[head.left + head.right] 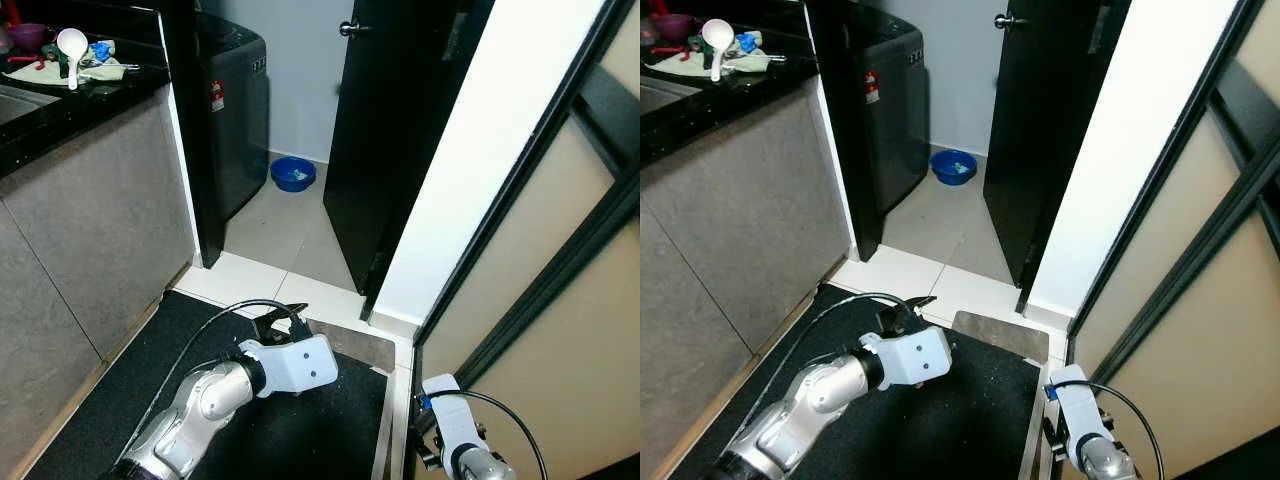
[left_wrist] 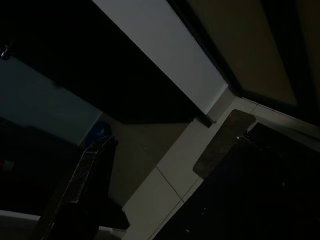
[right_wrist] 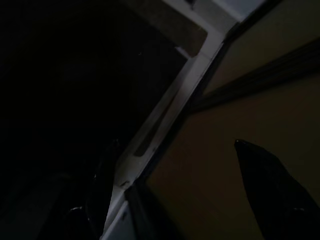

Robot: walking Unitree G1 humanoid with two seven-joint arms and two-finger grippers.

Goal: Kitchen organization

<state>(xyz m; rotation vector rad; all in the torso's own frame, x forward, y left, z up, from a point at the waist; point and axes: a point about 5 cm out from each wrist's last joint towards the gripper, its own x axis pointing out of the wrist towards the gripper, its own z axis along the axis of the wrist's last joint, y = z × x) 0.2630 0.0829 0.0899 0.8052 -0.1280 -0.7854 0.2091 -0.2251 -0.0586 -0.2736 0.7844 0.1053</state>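
The black kitchen counter (image 1: 70,105) runs along the far left. On it lie a white ladle (image 1: 72,42), a purple bowl (image 1: 30,35) and a pale cloth (image 1: 95,70) with small items. My left gripper (image 1: 280,323) hangs low over the black floor mat (image 1: 330,420), far from the counter, open and holding nothing. One of its fingers (image 2: 85,185) shows dark in the left wrist view. My right arm (image 1: 455,430) hangs by the beige sliding panel. The right gripper (image 3: 175,145) is open, fingers wide apart and empty.
A grey washing machine (image 1: 235,110) stands in the alcove ahead, with a blue basin (image 1: 293,173) on the tiled floor beside it. A black door (image 1: 400,130) stands ajar. A white wall (image 1: 480,170) and black-framed beige panels (image 1: 560,300) close off the right.
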